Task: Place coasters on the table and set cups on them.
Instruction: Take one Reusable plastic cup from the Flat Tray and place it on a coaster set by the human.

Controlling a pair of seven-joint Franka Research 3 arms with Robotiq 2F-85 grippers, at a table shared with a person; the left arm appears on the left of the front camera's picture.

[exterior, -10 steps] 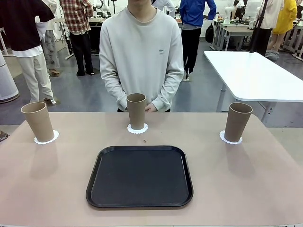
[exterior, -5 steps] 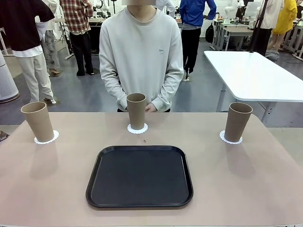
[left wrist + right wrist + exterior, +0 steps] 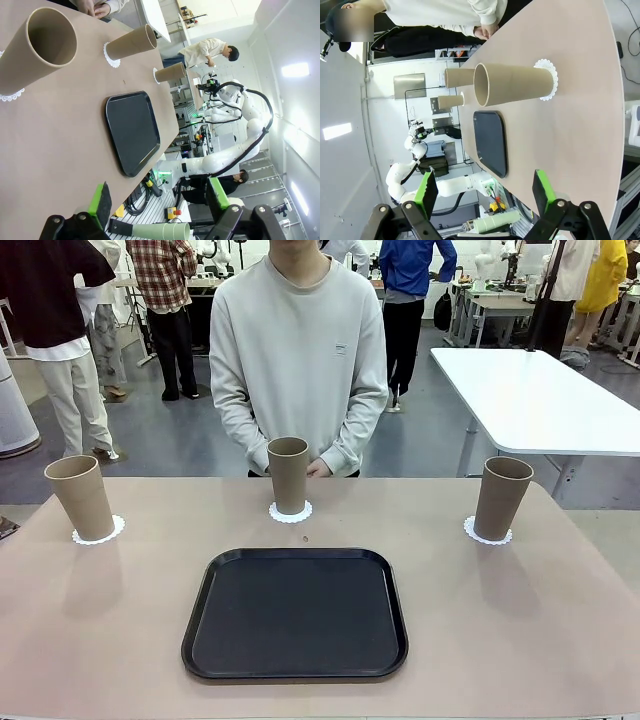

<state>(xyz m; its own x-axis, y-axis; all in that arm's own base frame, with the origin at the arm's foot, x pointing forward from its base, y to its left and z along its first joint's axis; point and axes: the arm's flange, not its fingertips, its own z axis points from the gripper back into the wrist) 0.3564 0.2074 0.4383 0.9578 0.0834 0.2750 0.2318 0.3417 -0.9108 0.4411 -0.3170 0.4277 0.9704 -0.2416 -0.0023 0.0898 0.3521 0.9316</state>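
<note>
Three tan cups stand upright on the table point(image 3: 520, 630), each on a white lacy coaster: the left cup point(image 3: 80, 498) on its coaster point(image 3: 99, 533), the middle cup point(image 3: 289, 475) on its coaster point(image 3: 291, 513), the right cup point(image 3: 502, 498) on its coaster point(image 3: 486, 534). My left gripper point(image 3: 159, 200) is open above the table's left end, near the left cup point(image 3: 37, 52). My right gripper point(image 3: 485, 192) is open with nothing between its fingers, a little back from the right cup point(image 3: 515, 85) and its coaster point(image 3: 548, 80).
A black tray point(image 3: 295, 613) with nothing on it lies in the middle, on my side of the cups. A person stands at the far edge with hands point(image 3: 319, 469) just behind the middle cup. A white table point(image 3: 540, 400) stands beyond the right corner.
</note>
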